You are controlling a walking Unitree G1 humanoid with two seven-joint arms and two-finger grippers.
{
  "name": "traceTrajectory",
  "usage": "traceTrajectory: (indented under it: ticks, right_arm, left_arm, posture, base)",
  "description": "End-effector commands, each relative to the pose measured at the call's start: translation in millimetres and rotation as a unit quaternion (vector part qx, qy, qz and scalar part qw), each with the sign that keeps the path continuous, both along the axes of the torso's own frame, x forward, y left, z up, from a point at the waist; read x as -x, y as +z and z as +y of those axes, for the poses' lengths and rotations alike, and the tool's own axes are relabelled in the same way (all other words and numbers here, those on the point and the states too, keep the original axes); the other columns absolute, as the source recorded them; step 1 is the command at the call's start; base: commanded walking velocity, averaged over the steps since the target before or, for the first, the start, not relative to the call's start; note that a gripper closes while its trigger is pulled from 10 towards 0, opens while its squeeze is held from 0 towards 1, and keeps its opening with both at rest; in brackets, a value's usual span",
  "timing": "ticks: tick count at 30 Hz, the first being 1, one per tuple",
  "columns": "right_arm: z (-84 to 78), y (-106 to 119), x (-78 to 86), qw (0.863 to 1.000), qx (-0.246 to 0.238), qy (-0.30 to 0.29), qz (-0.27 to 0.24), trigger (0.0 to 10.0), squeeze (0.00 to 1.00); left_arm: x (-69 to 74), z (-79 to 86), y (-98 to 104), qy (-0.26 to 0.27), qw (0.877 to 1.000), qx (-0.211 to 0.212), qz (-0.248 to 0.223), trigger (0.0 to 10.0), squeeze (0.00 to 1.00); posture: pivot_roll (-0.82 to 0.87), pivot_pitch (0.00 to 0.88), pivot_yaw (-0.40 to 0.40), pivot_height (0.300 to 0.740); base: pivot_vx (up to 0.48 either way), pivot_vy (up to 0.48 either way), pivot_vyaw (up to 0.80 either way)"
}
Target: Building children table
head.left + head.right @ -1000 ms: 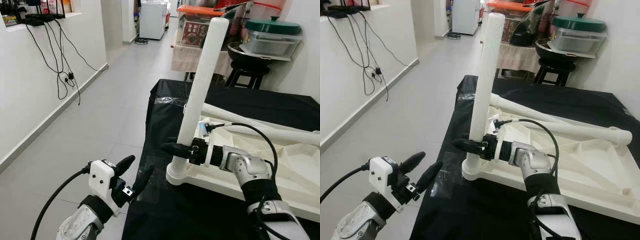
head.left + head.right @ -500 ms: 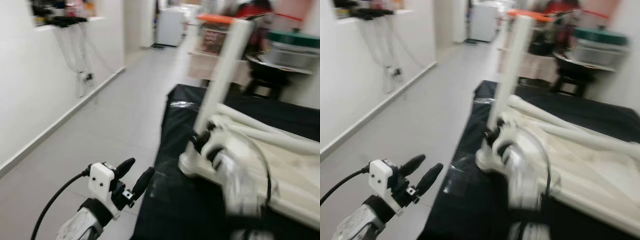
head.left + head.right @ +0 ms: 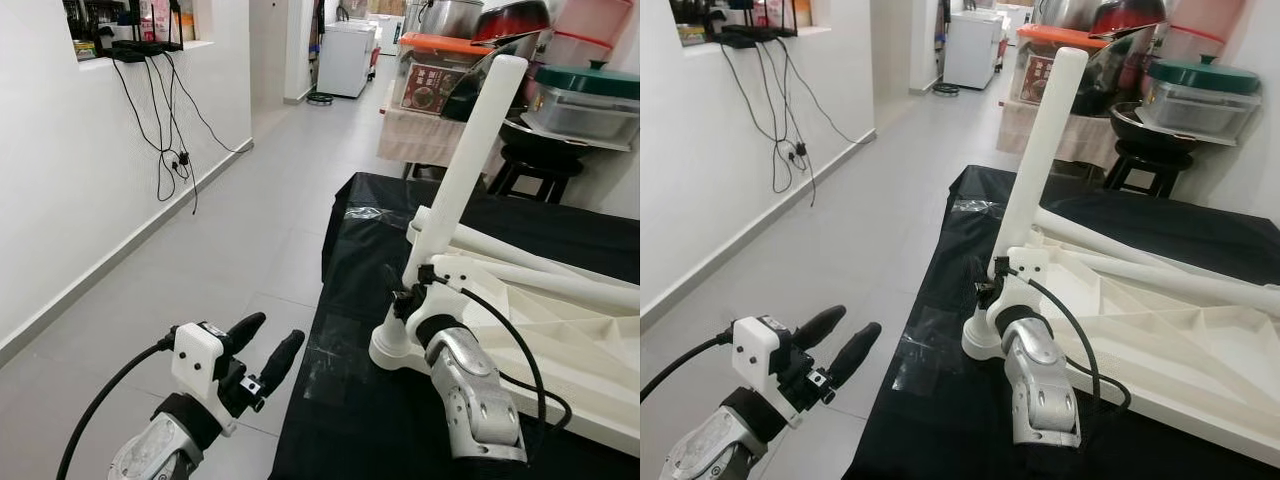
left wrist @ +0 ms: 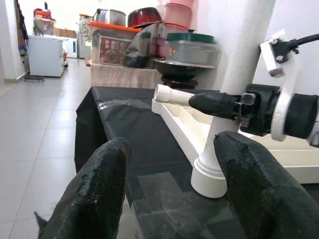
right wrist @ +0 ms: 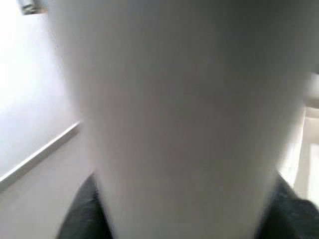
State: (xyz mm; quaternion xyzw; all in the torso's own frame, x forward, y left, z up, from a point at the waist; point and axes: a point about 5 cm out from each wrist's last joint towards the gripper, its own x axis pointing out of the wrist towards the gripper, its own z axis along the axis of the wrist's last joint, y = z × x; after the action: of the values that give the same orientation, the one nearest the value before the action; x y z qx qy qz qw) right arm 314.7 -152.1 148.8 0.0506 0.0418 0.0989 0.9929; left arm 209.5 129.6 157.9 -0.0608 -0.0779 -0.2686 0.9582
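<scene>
A white children's table (image 3: 590,350) lies upside down on a black-covered surface (image 3: 345,400). One white leg (image 3: 460,170) stands upright in the near corner socket (image 3: 392,350). Two loose legs (image 3: 545,252) lie across the underside. My right gripper (image 3: 402,296) is shut on the upright leg just above the socket; in the right wrist view the leg (image 5: 174,114) is flanked by black fingers (image 5: 79,214). My left gripper (image 3: 272,335) hovers open and holding nothing over the floor, left of the black surface. Its fingers (image 4: 99,184) frame the leg's base.
Stacked pots and lidded containers (image 3: 575,95) stand behind the black surface. A white appliance (image 3: 345,55) is down the corridor. Cables (image 3: 165,130) hang on the left wall. Open grey floor (image 3: 220,250) lies to the left.
The camera swung left and back. My right forearm, earlier reaching in from the right, now comes up from below; its gripper stays on the leg's base. The left gripper has not changed.
</scene>
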Motion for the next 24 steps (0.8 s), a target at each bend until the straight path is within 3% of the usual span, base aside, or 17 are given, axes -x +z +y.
traceTrajectory:
  ticks: [1,3,4,5,6,7,9,11,12,14,15,17,19,20,21,22,24]
  right_arm:
    - [4.5,-4,-1.4,0.998,-0.004,0.059,0.026,10.0,1.00]
    - [3.4,7,-7.5,0.987,-0.004,0.158,-0.001,10.0,1.00]
    - [3.4,7,-7.5,0.987,-0.004,0.158,-0.001,10.0,1.00]
    - [1.0,7,-9.7,0.979,-0.015,0.202,0.006,10.0,0.58]
    - [-1.0,6,-12.3,0.969,-0.022,0.245,0.009,10.0,0.00]
    - [-1.3,4,-13.9,0.957,-0.047,0.285,0.025,10.0,0.00]
    - [-1.3,4,-13.9,0.957,-0.047,0.285,0.025,10.0,0.00]
    - [-0.5,2,-15.9,0.936,-0.105,0.332,0.059,10.0,0.00]
    - [-0.5,2,-15.9,0.936,-0.105,0.332,0.059,10.0,0.00]
    - [2.5,4,-14.4,0.894,-0.119,0.423,0.087,10.0,0.00]
    - [2.5,4,-14.4,0.894,-0.119,0.423,0.087,10.0,0.00]
    - [0.6,5,-17.5,0.867,-0.122,0.471,0.110,10.0,0.00]
    - [-0.7,6,-18.2,0.856,-0.136,0.484,0.121,10.0,0.00]
    - [-2.9,8,-17.7,0.838,-0.165,0.504,0.132,4.5,0.00]
    - [-2.9,8,-17.7,0.838,-0.165,0.504,0.132,4.5,0.00]
    - [-4.6,9,-17.1,0.824,-0.185,0.517,0.138,4.5,0.00]
    - [-4.6,9,-17.1,0.824,-0.185,0.517,0.138,4.5,0.00]
  left_arm:
    - [-0.4,-0.4,-2,-0.006,1.000,0.001,0.006,10.0,0.00]
    - [-1.6,-1.3,-2,-0.008,1.000,0.002,0.007,10.0,0.00]
    - [-1.6,-1.3,-2,-0.008,1.000,0.002,0.007,10.0,0.00]
    - [-2.0,-1.9,-2,-0.010,1.000,0.003,0.008,10.0,0.00]
    - [-2.2,-2.4,-2,-0.013,1.000,0.005,0.009,10.0,0.00]
    - [-2.1,-3.1,-2,-0.016,1.000,0.006,0.011,10.0,0.00]
    - [-2.1,-3.1,-2,-0.016,1.000,0.006,0.011,10.0,0.00]
    - [-1.9,-4.7,-3,-0.023,1.000,0.008,0.015,10.0,0.00]
    - [-1.9,-4.7,-3,-0.023,1.000,0.008,0.015,10.0,0.00]
    - [-0.8,-7.6,-5,-0.044,0.999,0.014,0.028,10.0,0.00]
    - [-0.8,-7.6,-5,-0.044,0.999,0.014,0.028,10.0,0.00]
    - [0.6,-9.9,-7,-0.062,0.997,0.020,0.042,10.0,0.00]
    - [1.0,-10.5,-7,-0.068,0.996,0.022,0.046,10.0,0.00]
    - [1.3,-11.4,-8,-0.076,0.995,0.024,0.053,10.0,0.00]
    - [1.3,-11.4,-8,-0.076,0.995,0.024,0.053,10.0,0.00]
    - [1.5,-12.0,-9,-0.081,0.995,0.025,0.057,10.0,0.00]
    - [1.5,-12.0,-9,-0.081,0.995,0.025,0.057,10.0,0.00]
  posture:
    - [0.11,0.000,-0.093,0.740]
    - [0.11,0.000,-0.092,0.740]
    - [0.11,0.000,-0.092,0.740]
    - [0.11,0.000,-0.091,0.740]
    - [0.11,0.000,-0.092,0.740]
    - [0.12,0.000,-0.096,0.740]
    - [0.12,0.000,-0.096,0.740]
    - [0.12,0.000,-0.101,0.740]
    - [0.12,0.000,-0.101,0.740]
    - [0.13,0.000,-0.104,0.740]
    - [0.13,0.000,-0.104,0.740]
    - [0.13,0.000,-0.103,0.740]
    - [0.13,0.000,-0.103,0.740]
    - [0.13,0.000,-0.102,0.740]
    - [0.13,0.000,-0.102,0.740]
    - [0.13,0.000,-0.102,0.740]
    - [0.13,0.000,-0.102,0.740]
  base:
    - [0.000,0.000,0.00]
    - [0.000,0.000,0.00]
    - [0.000,0.000,0.00]
    - [0.000,0.000,0.00]
    - [0.000,0.000,0.00]
    - [0.000,0.000,0.00]
    - [0.000,0.000,0.00]
    - [0.000,0.000,0.00]
    - [0.000,0.000,0.00]
    - [0.000,0.000,0.00]
    - [0.000,0.000,0.00]
    - [0.000,0.000,0.00]
    - [0.000,0.000,0.00]
    - [0.000,0.000,0.00]
    - [0.000,0.000,0.00]
    - [0.000,0.000,0.00]
    - [0.000,0.000,0.00]
